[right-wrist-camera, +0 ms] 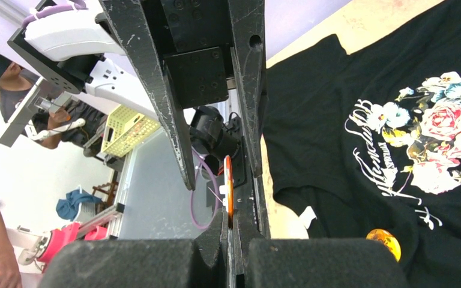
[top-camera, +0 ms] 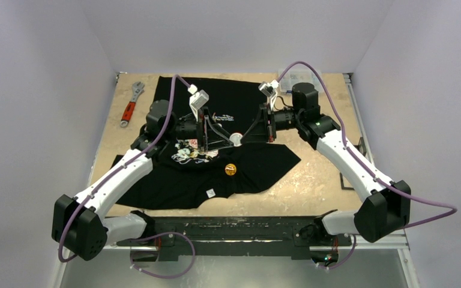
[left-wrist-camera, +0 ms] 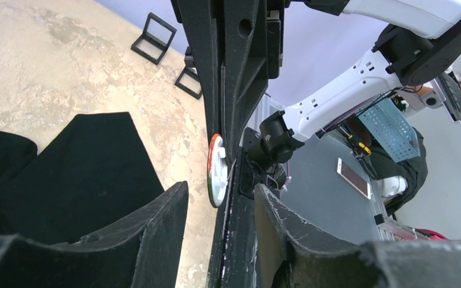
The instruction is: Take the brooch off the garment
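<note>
Above the garment (top-camera: 156, 187), the right pincer (right-wrist-camera: 232, 225) is pinching a probable brooch (right-wrist-camera: 228, 186), edge-on to its camera, white-faced toward the spread left pincer (left-wrist-camera: 221, 191).

T-shirt (top-camera: 258, 168) is matt black cloth, print looks flat. Left gripper fingers (right-wrist-camera: 153, 90): grainy matt black plastic, scuffed pale. Held brooch (left-wrist-camera: 217, 171) has a smooth white plastic back; orange brooch (right-wrist-camera: 384, 242) is shiny like glass. Tabletop (top-camera: 318, 174) is worn, blotchy wood. Wrench (top-camera: 131, 103) has a bare metal head.

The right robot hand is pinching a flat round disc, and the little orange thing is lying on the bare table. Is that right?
Not quite. The little orange thing lies on the black T-shirt, as the top view shows. The right gripper does pinch the disc.
</note>
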